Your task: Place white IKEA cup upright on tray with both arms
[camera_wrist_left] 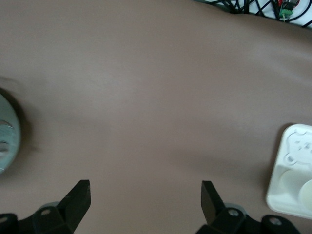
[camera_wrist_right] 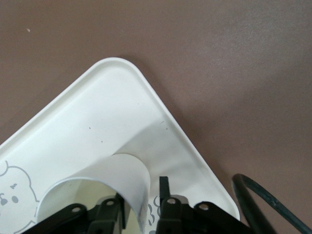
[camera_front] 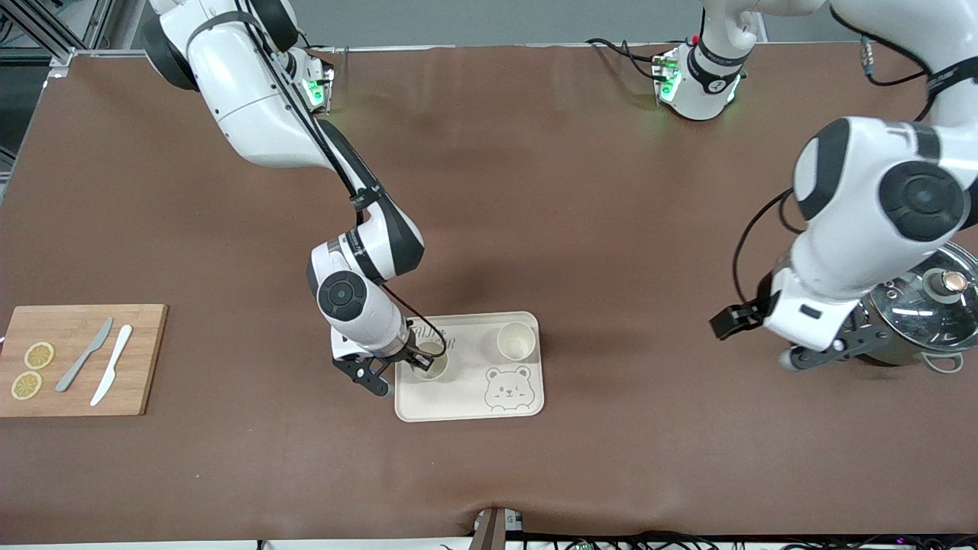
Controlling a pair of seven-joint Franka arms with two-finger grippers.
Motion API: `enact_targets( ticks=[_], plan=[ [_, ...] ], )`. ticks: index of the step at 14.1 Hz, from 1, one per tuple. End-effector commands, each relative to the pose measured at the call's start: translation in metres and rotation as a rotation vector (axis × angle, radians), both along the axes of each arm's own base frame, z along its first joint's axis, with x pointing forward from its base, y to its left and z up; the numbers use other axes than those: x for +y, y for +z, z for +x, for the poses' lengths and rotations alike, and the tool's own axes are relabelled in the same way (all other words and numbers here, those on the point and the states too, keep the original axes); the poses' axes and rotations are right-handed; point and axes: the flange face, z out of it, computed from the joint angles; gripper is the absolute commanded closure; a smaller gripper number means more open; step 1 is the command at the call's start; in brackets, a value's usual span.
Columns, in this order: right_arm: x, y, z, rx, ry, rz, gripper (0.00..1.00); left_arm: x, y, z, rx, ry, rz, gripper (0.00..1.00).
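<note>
The cream-white tray (camera_front: 458, 399) with the bear drawing lies in the middle of the table. Two white cups stand upright on it. One cup (camera_front: 515, 341) is at the corner toward the left arm's end. The other cup (camera_front: 432, 365) is at the corner toward the right arm's end. My right gripper (camera_front: 416, 362) is low over that cup. In the right wrist view its fingers (camera_wrist_right: 164, 187) straddle the cup's wall (camera_wrist_right: 124, 170), one inside and one outside, with a gap on the outer side. My left gripper (camera_front: 829, 351) moves open and empty over bare table (camera_wrist_left: 146, 185).
A steel pot (camera_front: 928, 305) with a glass lid stands beside the left gripper. A wooden cutting board (camera_front: 141, 359) with two knives and lemon slices lies at the right arm's end. The tray's corner shows in the left wrist view (camera_wrist_left: 292, 146).
</note>
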Motion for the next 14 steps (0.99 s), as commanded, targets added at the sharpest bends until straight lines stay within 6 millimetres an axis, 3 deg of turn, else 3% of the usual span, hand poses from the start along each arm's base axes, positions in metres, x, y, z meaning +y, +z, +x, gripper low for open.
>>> enact_targets(
  ticks=[1,5,8,11,14],
  plan=[
    [-0.003,0.009,0.002,-0.011,-0.008,-0.006,0.0,0.033,0.016,-0.022,0.003,-0.062,0.009,0.0],
    [-0.009,0.029,0.004,-0.002,0.006,-0.012,0.0,0.061,0.032,-0.033,0.022,-0.119,0.018,0.0],
    [-0.01,0.065,-0.002,0.038,0.024,-0.029,0.0,0.088,0.052,-0.042,0.024,-0.145,0.023,0.0],
    [-0.019,0.139,-0.014,0.072,0.037,-0.037,0.0,0.101,0.067,-0.048,0.022,-0.157,0.026,0.0],
    [-0.046,0.223,-0.031,0.105,0.071,-0.013,0.0,0.106,0.086,-0.051,-0.009,-0.172,0.03,0.0]
  ],
)
